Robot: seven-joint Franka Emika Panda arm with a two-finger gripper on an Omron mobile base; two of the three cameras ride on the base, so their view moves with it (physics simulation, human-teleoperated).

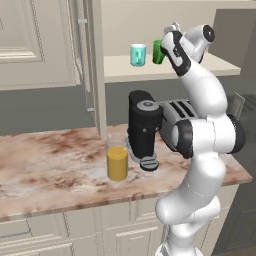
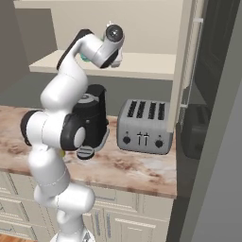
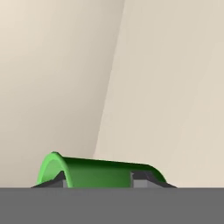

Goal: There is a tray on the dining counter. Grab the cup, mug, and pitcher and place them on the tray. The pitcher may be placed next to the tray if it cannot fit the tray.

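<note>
The arm reaches up and far to the cream shelf point(image 1: 220, 67) at the back, where its gripper point(image 1: 167, 47) has closed in on the green cup point(image 1: 157, 52). In the hand view the cup point(image 3: 98, 173) lies right between the two dark finger tips point(image 3: 140, 177), one on each side of its wall, so the jaws look narrowed around it; whether they already press firmly enough to carry it I cannot tell, and the cup still seems to stand on the shelf. Just to the left of the cup on the same shelf stands the teal mug point(image 1: 138, 55), untouched, its handle hard to make out. The glass pitcher point(image 1: 117, 159) with orange-yellow liquid stands lower and nearer, on the marbled worktop point(image 1: 45, 160) above cream cabinet drawers, just left of the black coffee machine point(image 1: 144, 127); a grey toaster point(image 2: 144, 126) sits to the right of that machine. As a judgement, the task is at its very beginning: none of the three vessels has reached a tray yet. The cup is the first being taken; it has to be lifted off the shelf and carried away, and the mug and pitcher remain to be fetched afterwards.
</note>
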